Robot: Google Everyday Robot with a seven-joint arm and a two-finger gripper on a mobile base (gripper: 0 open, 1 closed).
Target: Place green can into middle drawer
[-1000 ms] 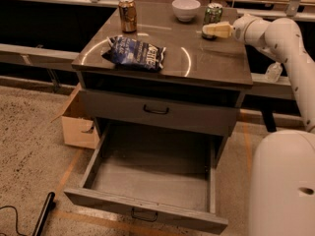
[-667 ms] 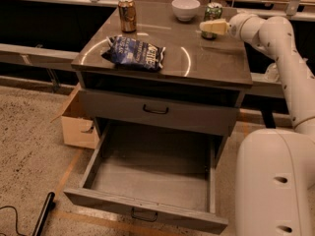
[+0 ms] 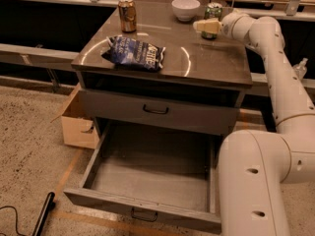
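The claw (image 3: pixel 206 27) is at the counter's (image 3: pixel 211 65) one o'clock corner, right against the green can (image 3: pixel 214 10), though I cannot tell whether it has closed on it, so lifting it and lowering it into the open middle drawer (image 3: pixel 147 173) at six o'clock looks left to do.

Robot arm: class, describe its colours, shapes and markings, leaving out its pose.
The arm is white, made of smooth, rounded tubular segments with bulbous joints. The big near segment has small dark round holes. No cables or lettering show. The gripper, by the green can on the cabinet top, is pale cream and blocky.
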